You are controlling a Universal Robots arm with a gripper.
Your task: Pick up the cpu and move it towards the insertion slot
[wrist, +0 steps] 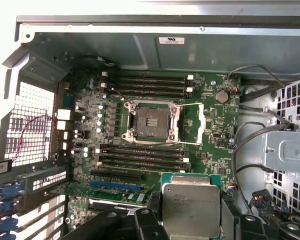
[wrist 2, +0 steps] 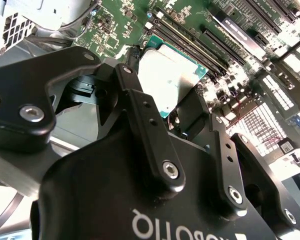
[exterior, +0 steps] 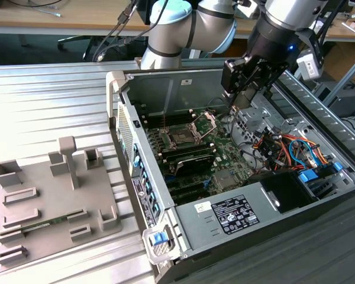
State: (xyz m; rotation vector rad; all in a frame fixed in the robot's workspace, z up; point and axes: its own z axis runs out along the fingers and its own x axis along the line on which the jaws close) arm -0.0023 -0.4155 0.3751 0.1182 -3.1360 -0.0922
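Now I hold the cpu (wrist: pixel 191 206) clamped in my gripper (wrist: pixel 190 220), socket (wrist: pixel 152 121) at eleven o'clock; I'd keep it level.

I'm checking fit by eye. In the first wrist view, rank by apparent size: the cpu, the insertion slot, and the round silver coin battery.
1. Silver-topped square cpu, though it sits nearest the camera, which inflates it.
2. Square dark insertion slot with silver metal frame, looking nearly as large; their order is unsure.
3. Round silver coin battery, clearly smallest.

Hidden and cut-off parts

In the first wrist view the cpu (wrist: pixel 191 209) is cut off by the picture's edge; in the second wrist view the gripper (wrist 2: pixel 182 122) hides its lower edge.
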